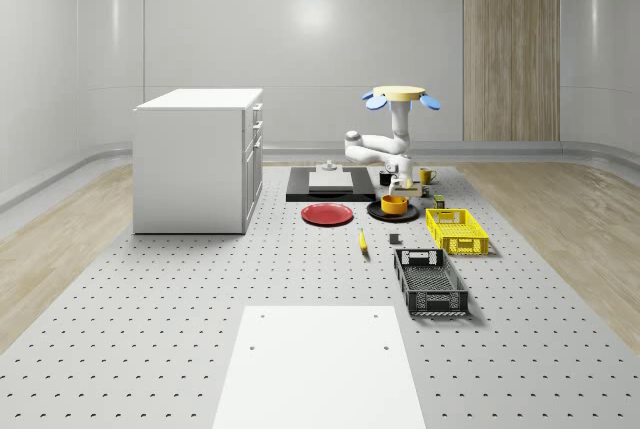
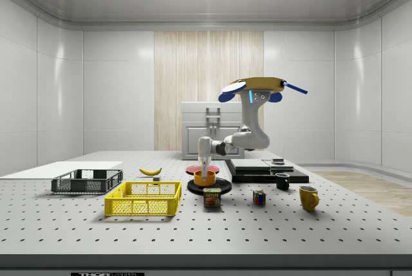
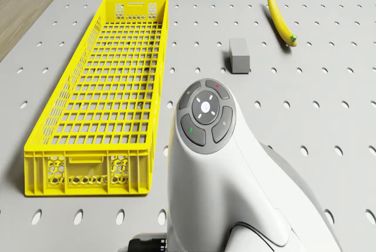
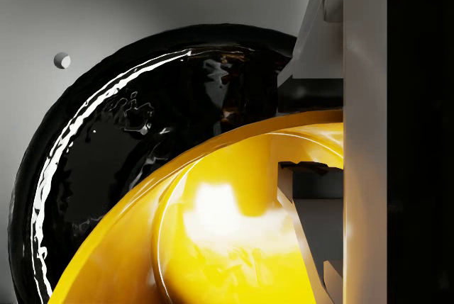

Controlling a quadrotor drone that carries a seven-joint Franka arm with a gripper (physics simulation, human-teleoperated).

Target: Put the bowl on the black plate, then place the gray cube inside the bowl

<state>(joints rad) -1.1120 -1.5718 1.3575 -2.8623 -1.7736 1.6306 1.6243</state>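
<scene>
bowl (image 4: 234, 247), glossy orange, sits on the shiny black plate (image 4: 128, 141), half cut off in the wrist view; gripper (image 2: 205, 174) clamps its rim. Drone (image 2: 257, 87) hovers behind the plate. Small gray cube (image 3: 238, 55) lies past the gripper, between the yellow mesh crate (image 3: 106, 99) and banana (image 3: 281, 18)

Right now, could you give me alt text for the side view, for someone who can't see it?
A hovering drone reaches its white arm down so the hand grips the rim of an orange bowl over a black plate. In front lie a yellow crate, a can and a yellow mug.
</scene>
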